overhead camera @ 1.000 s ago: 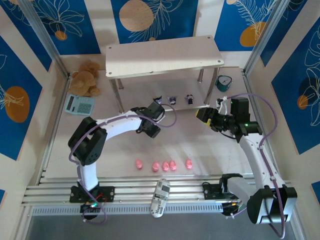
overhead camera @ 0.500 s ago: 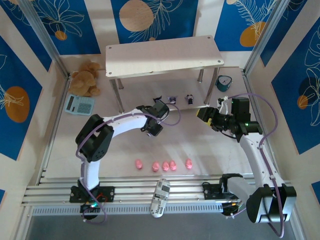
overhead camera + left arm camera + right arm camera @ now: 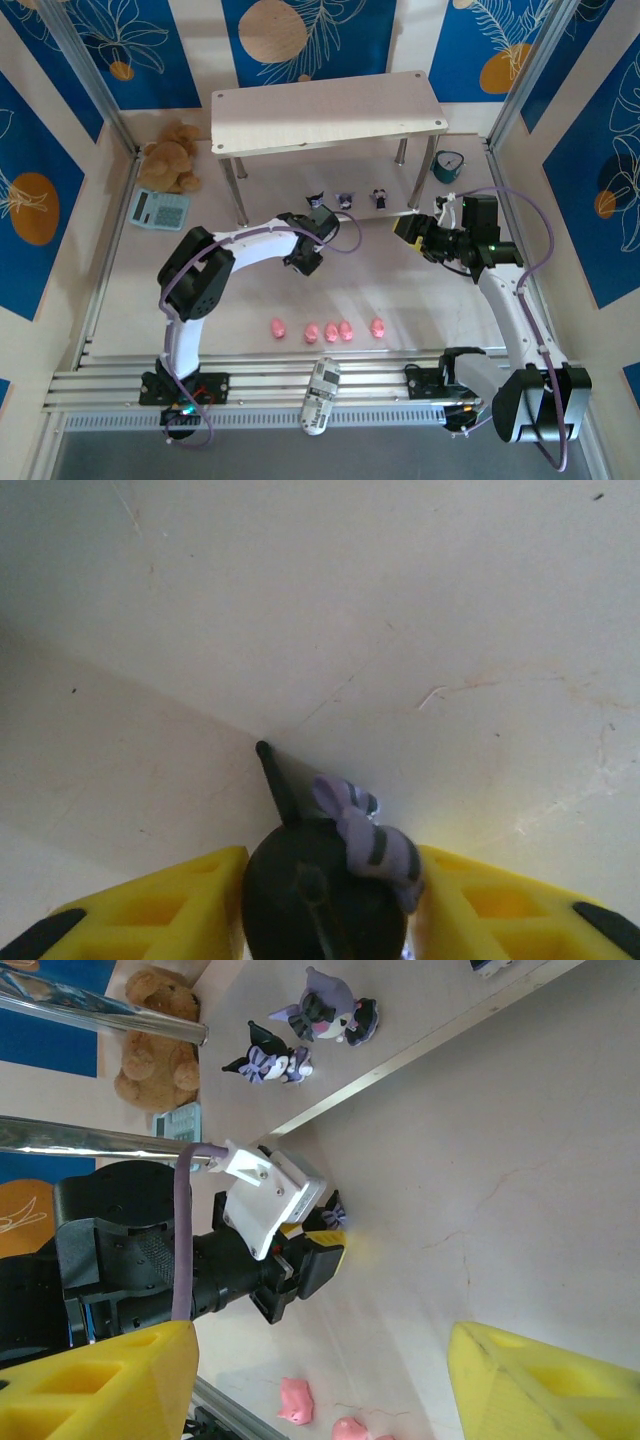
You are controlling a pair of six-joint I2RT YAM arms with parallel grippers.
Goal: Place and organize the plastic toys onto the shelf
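The shelf [image 3: 325,115] stands at the back, and three dark purple-and-white figurines [image 3: 345,199] stand in a row on its lower board [image 3: 430,1020]. My left gripper [image 3: 318,228] is at that board's front edge. It is closing on a fourth dark figurine [image 3: 300,885] with a purple striped bow, between the yellow fingers [image 3: 170,910]. That figurine [image 3: 333,1212] is just in front of the board's edge. Several pink pigs [image 3: 331,330] lie in a row on the table near the arms. My right gripper [image 3: 412,232] hovers open to the right, with nothing between its fingers [image 3: 120,1380].
A brown teddy bear [image 3: 172,155] and a teal calculator [image 3: 158,209] lie at the back left. A small teal clock [image 3: 447,165] stands right of the shelf. A white device [image 3: 320,395] rests on the front rails. Silver shelf legs [image 3: 240,200] flank the lower board.
My left gripper has stayed by the shelf's lower board, closing on the dark figurine. The right arm has stayed still.
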